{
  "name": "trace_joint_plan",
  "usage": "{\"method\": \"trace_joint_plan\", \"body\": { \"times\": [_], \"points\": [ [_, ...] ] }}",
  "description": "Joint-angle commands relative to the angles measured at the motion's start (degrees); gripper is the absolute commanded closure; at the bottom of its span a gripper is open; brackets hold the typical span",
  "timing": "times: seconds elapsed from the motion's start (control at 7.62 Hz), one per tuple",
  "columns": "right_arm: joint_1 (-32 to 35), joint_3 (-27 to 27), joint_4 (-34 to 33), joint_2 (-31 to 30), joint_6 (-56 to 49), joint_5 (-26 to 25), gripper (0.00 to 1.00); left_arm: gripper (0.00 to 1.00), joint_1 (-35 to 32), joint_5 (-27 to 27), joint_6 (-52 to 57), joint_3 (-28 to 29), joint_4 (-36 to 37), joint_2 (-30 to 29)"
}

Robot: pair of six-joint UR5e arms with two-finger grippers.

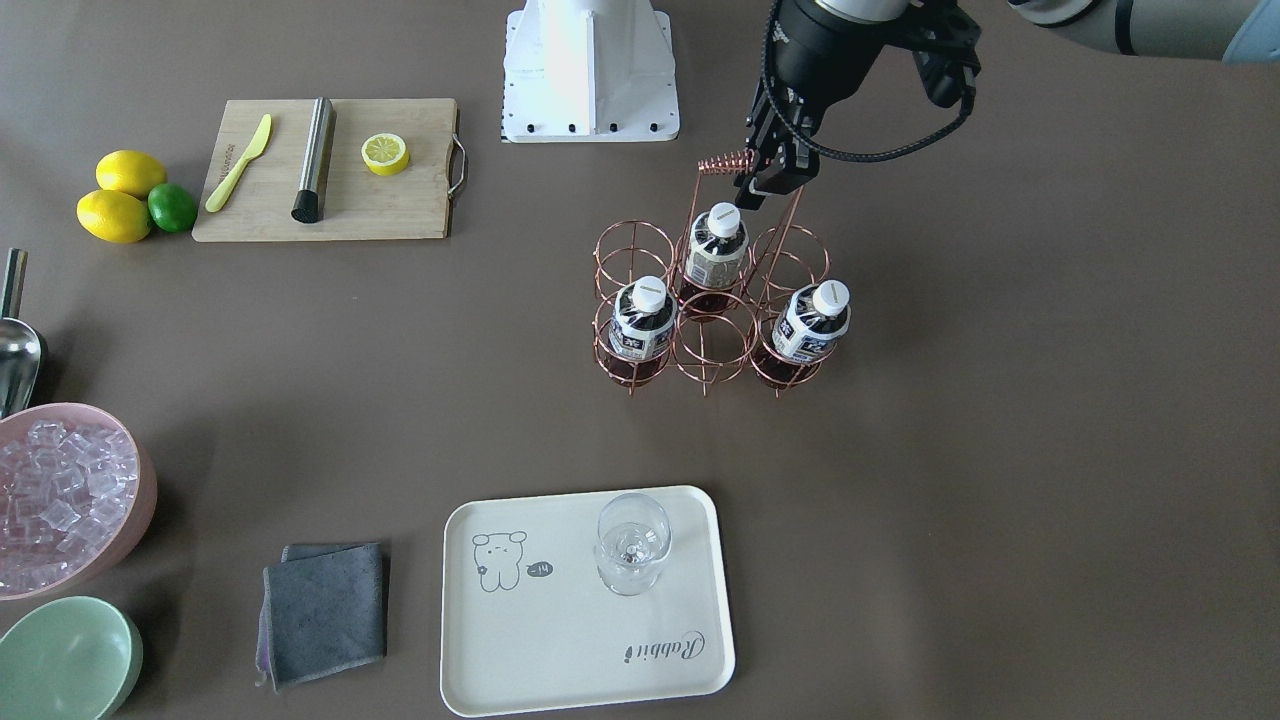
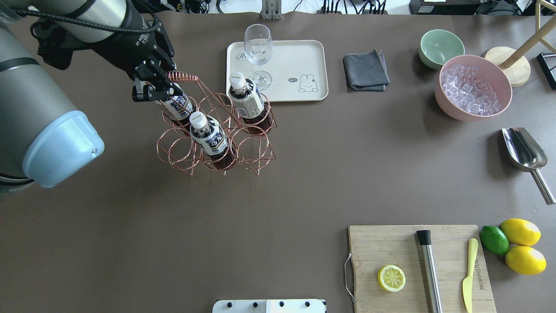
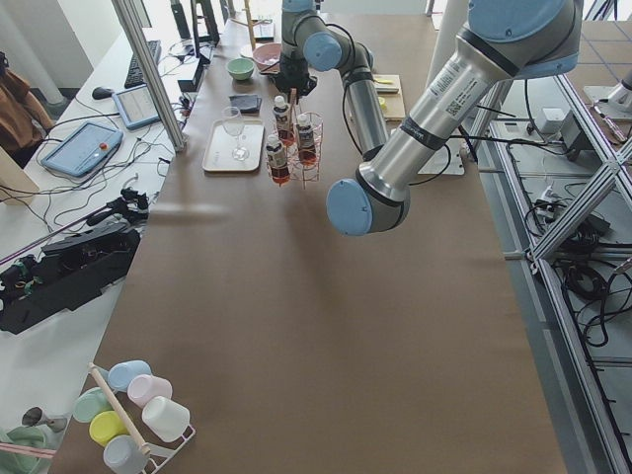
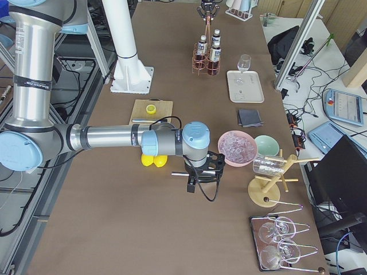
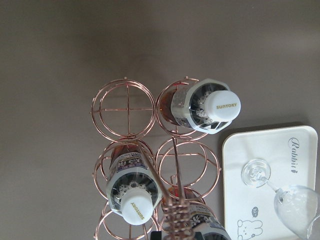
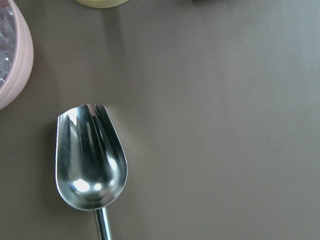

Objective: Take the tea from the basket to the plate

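Observation:
Three tea bottles stand in the copper wire basket: one, one and one. My left gripper holds the basket by its coiled handle, and its jaws are nearly closed. In the overhead view the left gripper covers the cap of the left bottle. The cream plate holds a clear stemmed glass. My right gripper hangs over the table near the ice bowl, and it is open.
A cutting board with a lemon half, knife and metal muddler lies near the robot base. Lemons and a lime, a pink ice bowl, a mint bowl, a grey cloth and a metal scoop sit on my right.

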Motion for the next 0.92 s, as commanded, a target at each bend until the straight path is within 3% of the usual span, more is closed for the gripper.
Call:
{"method": "trace_joint_plan", "body": {
  "times": [0.0,0.79],
  "points": [
    [0.0,0.0,0.0,-0.1,0.0,0.1,0.00,1.00,3.9,2.0,-4.5,0.6,0.0,-3.0],
    [0.0,-0.2,0.0,-0.2,-0.1,0.1,0.00,1.00,8.7,5.8,-8.7,4.3,2.2,-9.0]
  ]
}}
